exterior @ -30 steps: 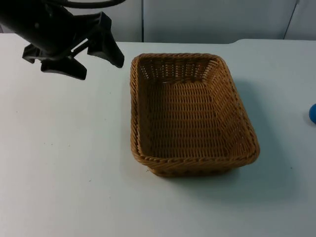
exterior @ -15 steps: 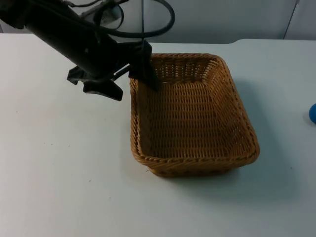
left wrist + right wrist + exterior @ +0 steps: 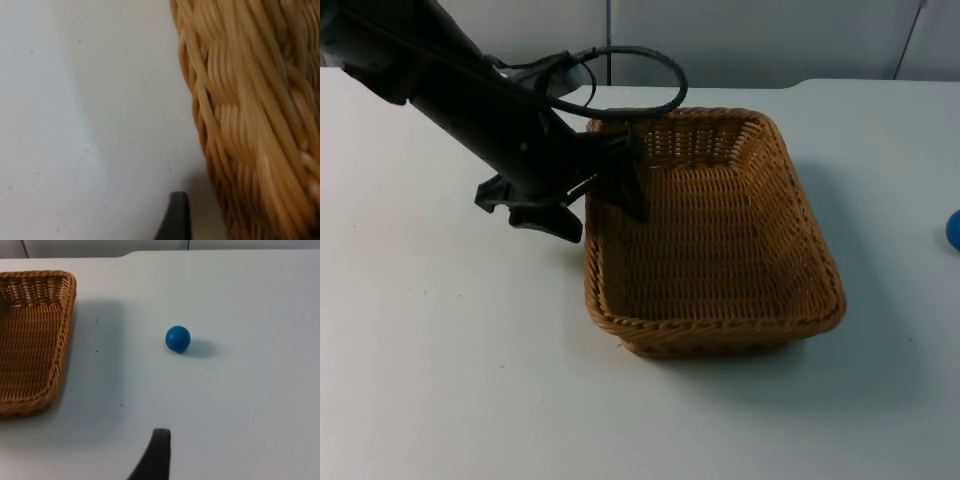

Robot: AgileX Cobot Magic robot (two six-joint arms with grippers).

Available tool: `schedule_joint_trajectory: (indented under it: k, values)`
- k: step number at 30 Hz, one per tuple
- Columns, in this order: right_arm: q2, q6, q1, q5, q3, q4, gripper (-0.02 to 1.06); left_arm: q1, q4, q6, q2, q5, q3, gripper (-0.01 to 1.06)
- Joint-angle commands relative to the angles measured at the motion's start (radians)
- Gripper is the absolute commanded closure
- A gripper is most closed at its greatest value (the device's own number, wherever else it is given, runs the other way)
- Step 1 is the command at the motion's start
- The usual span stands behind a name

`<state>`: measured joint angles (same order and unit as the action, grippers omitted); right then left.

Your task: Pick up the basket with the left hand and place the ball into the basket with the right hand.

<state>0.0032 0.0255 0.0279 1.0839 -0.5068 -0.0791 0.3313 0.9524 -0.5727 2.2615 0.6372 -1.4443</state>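
Left gripper (image 3: 590, 203) spread, straddling the basket (image 3: 720, 240) rim's left wall — one finger inside, one outside. We judge a shallow bite could let the wicker tilt or slip on lifting. Ball (image 3: 177, 338) sits well right of the basket on open table (image 3: 440, 380) (right arm waits; finger state unknowable).

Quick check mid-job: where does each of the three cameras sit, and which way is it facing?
Top view: fixed camera looking down and forward on the white table; the left gripper straddles the basket rim, one finger inside, one outside.
Left wrist view: on the left arm, looking along its gripper at the basket wall; one black fingertip shows.
Right wrist view: on the waiting right arm, facing the blue ball; one fingertip shows.
Shared: the basket appears in all three views.
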Motion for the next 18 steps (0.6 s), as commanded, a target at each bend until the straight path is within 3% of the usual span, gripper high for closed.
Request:
schedule_joint_trajectory:
  k: [1,8,12,13,16,18]
  values:
    - [-0.003,0.0,-0.008,-0.006,-0.001,-0.001,0.22,0.014,0.006,0.011,0.008,0.002,-0.013,0.38]
    - [-0.003,0.0,-0.008,-0.006,-0.001,-0.001,0.22,0.029,0.006,0.011,0.01,-0.004,-0.013,0.42]
    - [-0.003,0.0,-0.008,-0.006,-0.001,-0.001,0.22,0.034,0.004,0.028,0.01,-0.011,-0.013,0.63]
    - [-0.003,0.0,-0.008,-0.006,-0.001,-0.001,0.22,0.034,0.004,0.028,0.01,-0.011,-0.013,0.63]
    - [-0.003,0.0,-0.008,-0.006,-0.001,-0.001,0.22,0.037,0.004,0.035,0.01,-0.02,-0.013,0.82]
    - [-0.003,0.0,-0.008,-0.006,-0.001,-0.003,0.22,0.037,0.006,0.044,0.01,-0.029,-0.013,0.87]
